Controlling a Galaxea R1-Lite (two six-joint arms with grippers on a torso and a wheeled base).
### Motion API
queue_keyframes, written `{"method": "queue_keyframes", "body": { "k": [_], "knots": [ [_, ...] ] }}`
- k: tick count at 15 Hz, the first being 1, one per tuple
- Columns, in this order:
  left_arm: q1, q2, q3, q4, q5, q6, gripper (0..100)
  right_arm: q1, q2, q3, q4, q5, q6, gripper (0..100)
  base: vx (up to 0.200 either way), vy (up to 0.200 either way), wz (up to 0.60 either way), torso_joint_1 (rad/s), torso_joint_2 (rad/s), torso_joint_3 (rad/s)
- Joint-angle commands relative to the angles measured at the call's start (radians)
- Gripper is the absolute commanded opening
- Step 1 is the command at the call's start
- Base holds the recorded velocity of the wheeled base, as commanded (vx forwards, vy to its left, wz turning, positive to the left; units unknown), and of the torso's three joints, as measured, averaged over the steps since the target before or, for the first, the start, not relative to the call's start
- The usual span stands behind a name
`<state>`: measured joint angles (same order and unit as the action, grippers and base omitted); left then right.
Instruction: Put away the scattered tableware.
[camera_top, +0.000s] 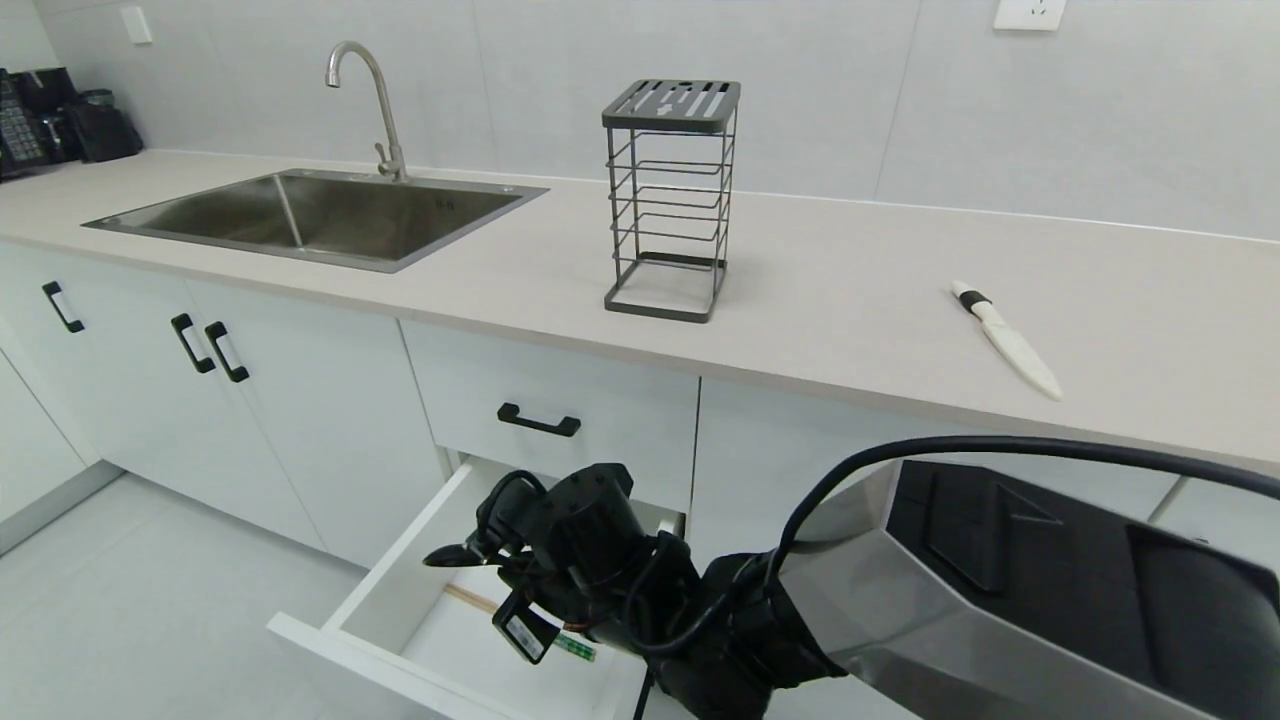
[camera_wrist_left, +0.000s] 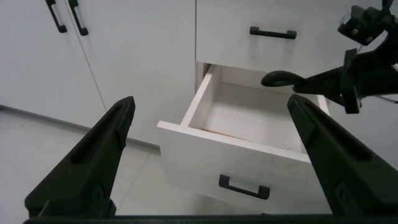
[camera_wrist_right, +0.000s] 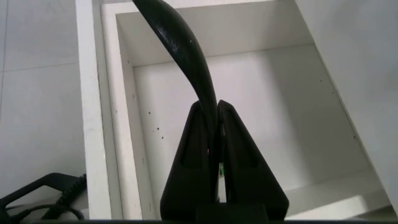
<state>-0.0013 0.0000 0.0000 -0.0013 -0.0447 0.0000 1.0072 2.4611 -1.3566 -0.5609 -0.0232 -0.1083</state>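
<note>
A black spoon (camera_top: 448, 556) hangs over the open white drawer (camera_top: 392, 560) below the counter, with my right gripper (camera_top: 492, 545) shut on its handle. From the right wrist, the spoon (camera_wrist_right: 180, 43) sticks out past the shut gripper (camera_wrist_right: 217, 124) above the drawer's floor (camera_wrist_right: 267, 112). My left gripper (camera_wrist_left: 208, 168) is open, low in front of the drawer (camera_wrist_left: 205, 152), and nothing is between its fingers (camera_wrist_left: 87, 165). The left wrist view also catches the spoon (camera_wrist_left: 280, 79) and the right gripper (camera_wrist_left: 348, 78). A white knife (camera_top: 1005, 338) lies on the counter to the right.
A pair of wooden chopsticks (camera_top: 470, 600) with green ends lies inside the drawer. A wire knife rack (camera_top: 668, 200) stands mid-counter, with a steel sink (camera_top: 310, 215) and faucet (camera_top: 375, 95) to its left. Shut cabinet doors (camera_top: 130, 370) line the left side.
</note>
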Motion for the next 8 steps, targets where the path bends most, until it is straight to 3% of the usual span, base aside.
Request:
{"method": "queue_keyframes", "body": {
  "k": [1,3,8],
  "knots": [
    [0.001,0.002,0.0,0.0,0.0,-0.002,100,-0.007,0.053,-0.039,-0.001,0.002,-0.001,0,0.0,0.0,0.0,0.0,0.0,0.0],
    [0.001,0.002,0.0,0.0,0.0,-0.002,100,-0.013,0.082,-0.065,-0.001,0.002,-0.002,0,0.0,0.0,0.0,-0.098,0.17,0.073],
    [0.001,0.002,0.0,0.0,0.0,-0.002,100,-0.018,0.131,-0.127,-0.001,0.003,-0.002,0,0.0,0.0,0.0,-0.219,0.33,0.126]
  ]
}}
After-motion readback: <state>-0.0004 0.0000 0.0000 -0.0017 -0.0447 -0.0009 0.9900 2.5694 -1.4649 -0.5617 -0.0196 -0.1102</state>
